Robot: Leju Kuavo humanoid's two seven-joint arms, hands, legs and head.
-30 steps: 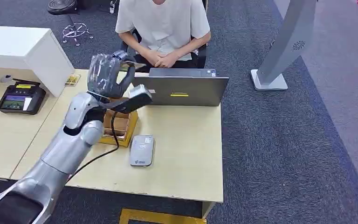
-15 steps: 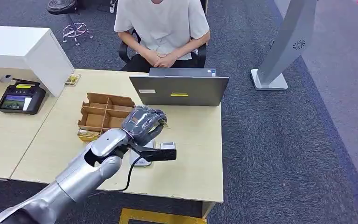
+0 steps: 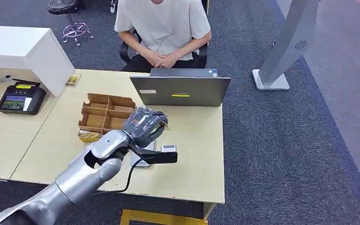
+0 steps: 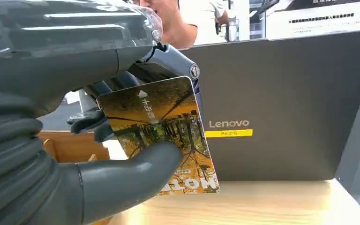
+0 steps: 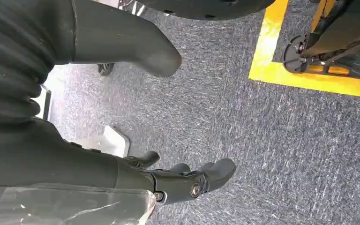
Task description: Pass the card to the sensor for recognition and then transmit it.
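Note:
My left hand hovers low over the desk, just in front of the laptop. It pinches a card printed with yellow autumn trees between the thumb and the dark fingers; a sliver of that card peeks out by the fingertips in the head view. The grey card sensor lies flat on the desk under the hand and wrist, mostly hidden by them. My right hand hangs beside my body over the carpet, fingers apart and holding nothing.
A grey Lenovo laptop stands open behind the hand, and a person sits beyond it. A cardboard divider box sits left of the hand. A remote controller with a screen and a white box stand further left.
A second ago my left hand was raised above the cardboard box; it has come down and toward me over the sensor with the card. In the last half second it barely moved.

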